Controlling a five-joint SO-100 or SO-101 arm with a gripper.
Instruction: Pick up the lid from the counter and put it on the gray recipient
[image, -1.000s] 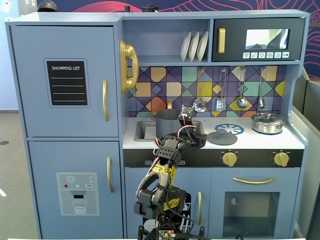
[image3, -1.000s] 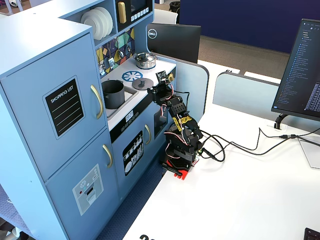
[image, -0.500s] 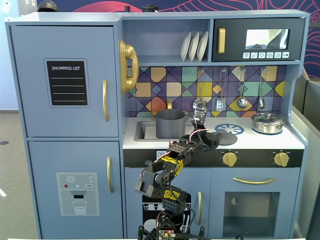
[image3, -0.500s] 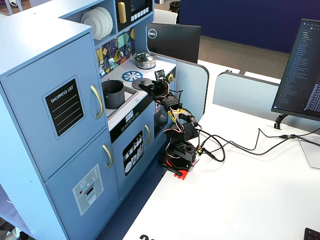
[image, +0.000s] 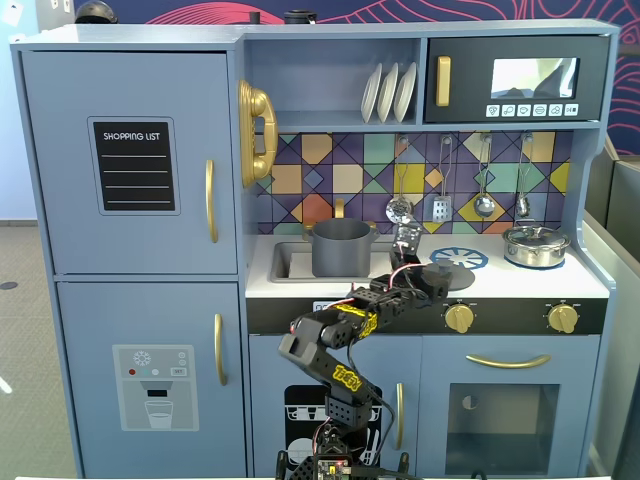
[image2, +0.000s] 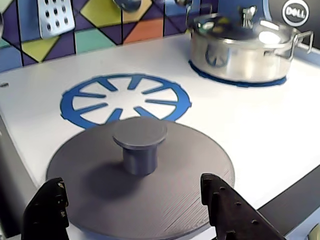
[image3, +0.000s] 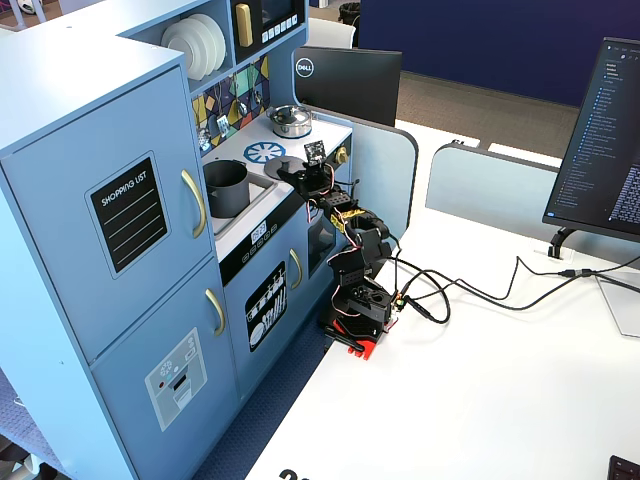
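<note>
The lid (image2: 165, 195) is a flat dark gray disc with a short round knob (image2: 139, 145). It lies on the white counter just in front of a blue burner ring (image2: 80, 97). My gripper (image2: 132, 181) is open, its two black fingers (image2: 225, 207) standing either side of the lid's near edge, and the knob is ahead between them. In a fixed view the gripper (image: 432, 274) covers the left part of the lid (image: 458, 270). The gray recipient (image: 340, 248), a tall matte pot, stands left of it over the sink. In the other fixed view the recipient (image3: 227, 187) is open-topped, with the gripper (image3: 300, 172) to its right.
A shiny silver pot (image2: 242, 45) with its own lid stands on the far burner, to the right. Utensils (image: 441, 208) hang on the tiled backsplash behind. A sink (image: 288, 262) lies beneath the gray pot. Gold knobs (image: 459, 318) line the counter's front.
The arm has stretched forward and lowered. The gripper has moved right, from in front of the gray pot to the lid on the counter.
</note>
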